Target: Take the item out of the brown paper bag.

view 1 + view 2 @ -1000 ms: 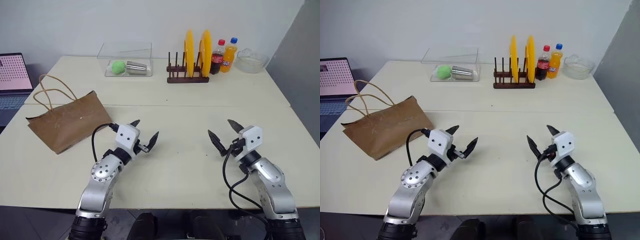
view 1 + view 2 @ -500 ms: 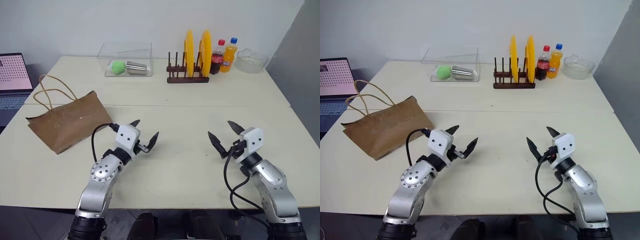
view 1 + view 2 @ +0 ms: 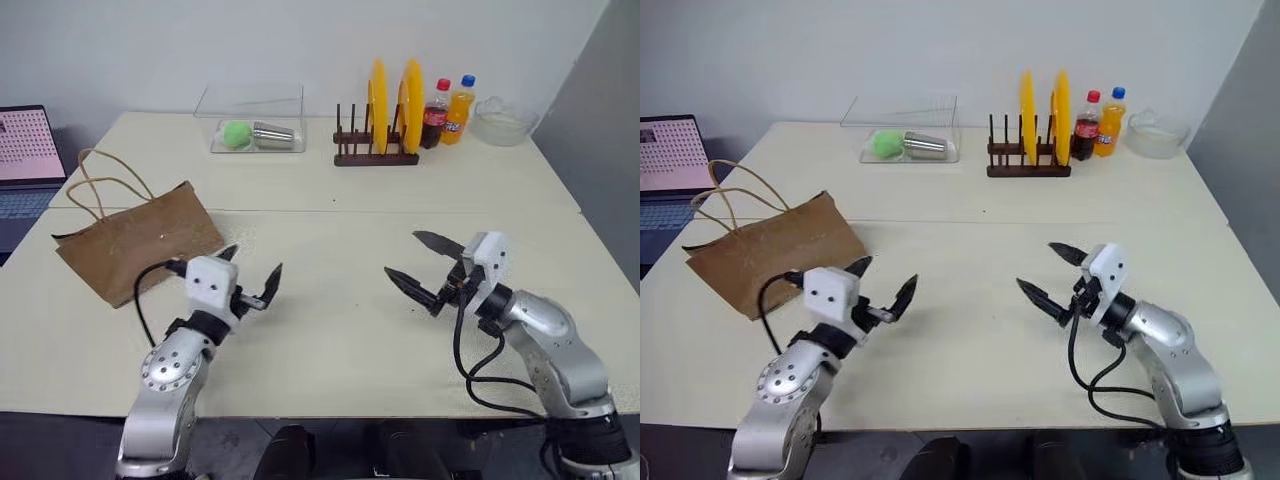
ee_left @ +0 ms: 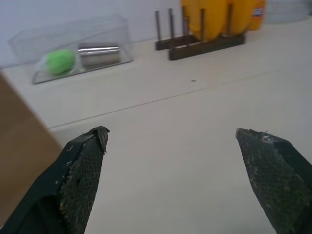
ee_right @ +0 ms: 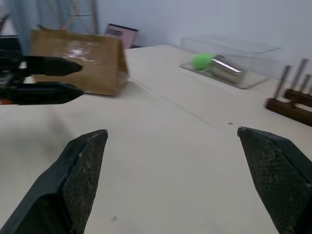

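left gripper (image 3: 252,273): agape, level | right gripper (image 3: 412,259): agape, angled left

Brown paper bag (image 3: 135,243) with tan loop handles; cream table (image 3: 330,190); yellow plates (image 3: 393,105) in a dark brown rack (image 3: 375,155); green ball (image 3: 236,134) and silver cup (image 3: 272,134), clear box; red-capped dark bottle (image 3: 434,113), blue-capped orange bottle (image 3: 458,110); laptop screen (image 3: 28,145), seemingly pink-dotted

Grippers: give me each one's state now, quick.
Left gripper: open, holding nothing, just right of the bag.
Right gripper: open, holding nothing, over the bare table.
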